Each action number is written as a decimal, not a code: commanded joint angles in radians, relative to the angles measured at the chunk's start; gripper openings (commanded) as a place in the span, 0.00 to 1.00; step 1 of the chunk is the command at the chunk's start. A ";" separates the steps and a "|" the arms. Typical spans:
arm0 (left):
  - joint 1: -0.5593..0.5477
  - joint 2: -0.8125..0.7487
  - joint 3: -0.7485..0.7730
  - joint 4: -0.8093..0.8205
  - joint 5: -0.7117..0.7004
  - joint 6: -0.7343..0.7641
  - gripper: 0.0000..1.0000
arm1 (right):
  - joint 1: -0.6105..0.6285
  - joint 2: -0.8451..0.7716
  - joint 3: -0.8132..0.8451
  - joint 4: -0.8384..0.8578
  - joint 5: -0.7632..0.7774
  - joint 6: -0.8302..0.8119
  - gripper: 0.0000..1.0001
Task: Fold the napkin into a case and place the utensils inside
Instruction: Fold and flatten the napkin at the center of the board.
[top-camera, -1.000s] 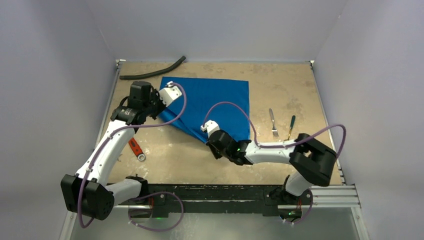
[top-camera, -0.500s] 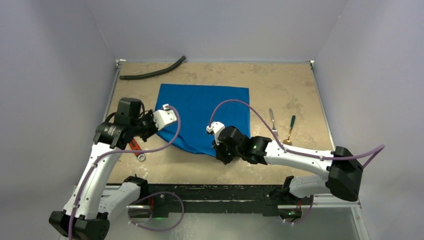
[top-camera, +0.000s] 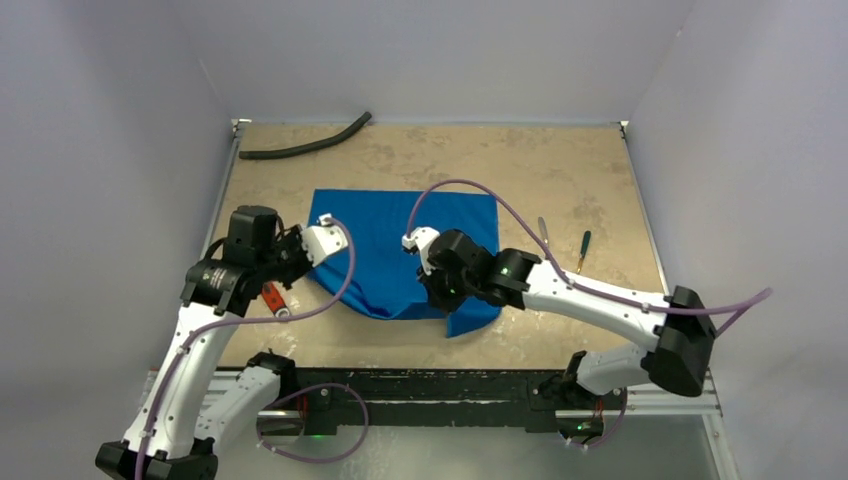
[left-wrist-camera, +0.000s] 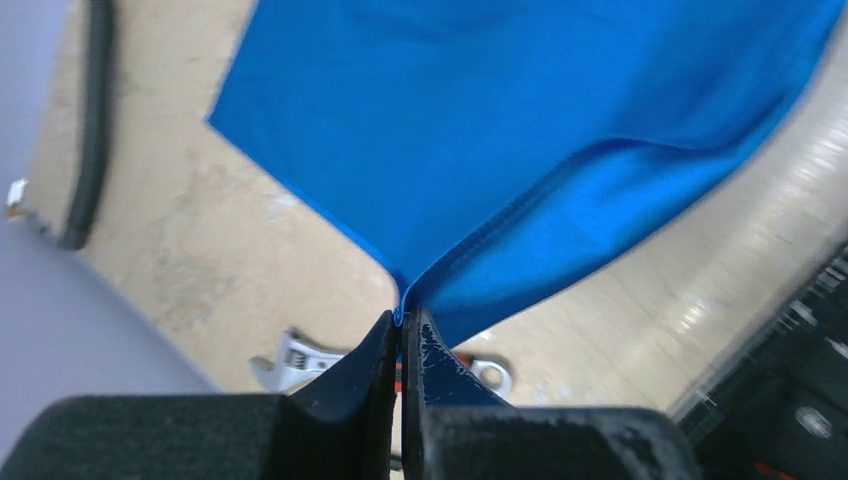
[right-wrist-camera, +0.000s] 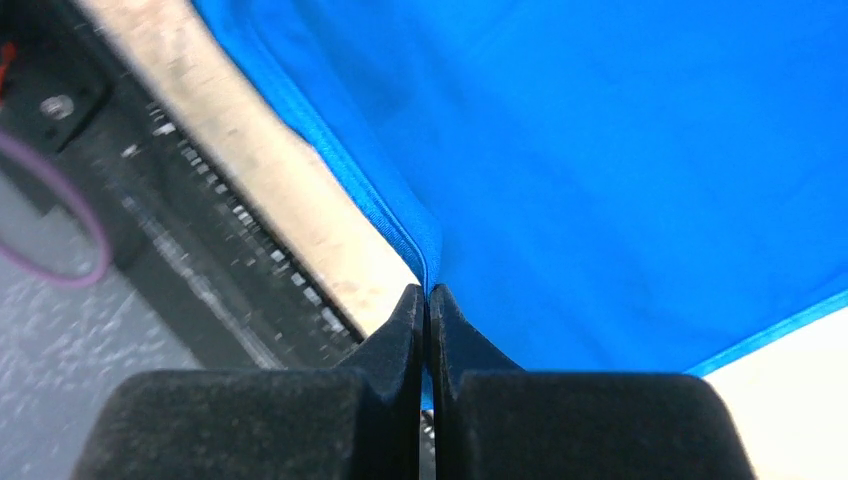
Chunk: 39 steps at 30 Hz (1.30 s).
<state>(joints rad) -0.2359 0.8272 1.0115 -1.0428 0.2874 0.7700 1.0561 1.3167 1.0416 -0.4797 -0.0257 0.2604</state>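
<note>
The blue napkin (top-camera: 390, 240) lies in the middle of the table, lifted and creased along its near side. My left gripper (top-camera: 308, 268) is shut on the napkin's left corner; in the left wrist view the cloth (left-wrist-camera: 520, 120) runs away from the pinched tip (left-wrist-camera: 402, 318). My right gripper (top-camera: 436, 298) is shut on the near hem, and the right wrist view shows the napkin (right-wrist-camera: 620, 150) clamped at the fingertips (right-wrist-camera: 427, 290). A flap hangs past it at the near right. The silver fork (top-camera: 543, 232) and the spoon (top-camera: 581, 252) lie to the right, partly behind the right arm.
A red-handled wrench (top-camera: 273, 301) lies just under my left gripper, its silver head (left-wrist-camera: 300, 358) showing in the left wrist view. A black hose (top-camera: 305, 146) rests at the back left. The table's black front rail (right-wrist-camera: 200, 230) is close to my right gripper.
The left gripper has pulled the napkin toward the near edge; its far edge slid nearer. The right arm rose and now covers part of the fork.
</note>
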 joint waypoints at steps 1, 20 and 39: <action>0.006 0.049 -0.059 0.415 -0.237 -0.165 0.00 | -0.107 0.118 0.082 0.035 0.076 -0.115 0.00; 0.012 0.447 -0.238 1.101 -0.468 -0.176 0.00 | -0.396 0.562 0.482 0.116 -0.028 -0.351 0.00; 0.025 0.734 -0.167 1.304 -0.590 -0.189 0.00 | -0.439 0.726 0.608 0.124 -0.047 -0.369 0.00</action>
<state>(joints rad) -0.2222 1.5581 0.7826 0.1818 -0.2726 0.6113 0.6205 2.0468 1.5898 -0.3592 -0.0463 -0.0914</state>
